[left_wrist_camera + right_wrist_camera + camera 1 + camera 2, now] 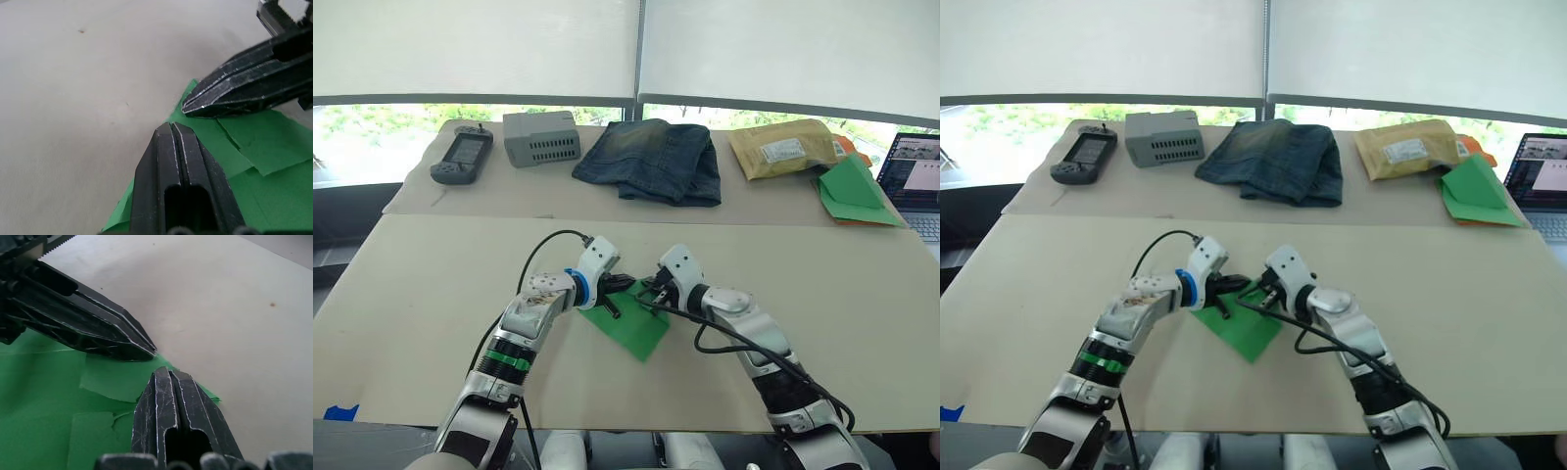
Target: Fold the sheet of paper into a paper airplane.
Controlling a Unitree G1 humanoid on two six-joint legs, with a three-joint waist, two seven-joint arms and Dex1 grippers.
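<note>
The sheet of paper lies flat on the beige bench, well back from its front edge, with small folded flaps showing at its far corner (seen in both wrist views). The left hand and right hand meet tip to tip over that corner, each with its two fingers pressed together, resting on the paper and gripping nothing.

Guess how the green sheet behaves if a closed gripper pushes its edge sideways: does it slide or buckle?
The sheet of paper looks thin, with loose folded flaps, so it would probably buckle or lift. It lies flat on the smooth table, so it may also skid as a whole. With the left gripper and right gripper shut, tips pressing down should pin it better.
</note>
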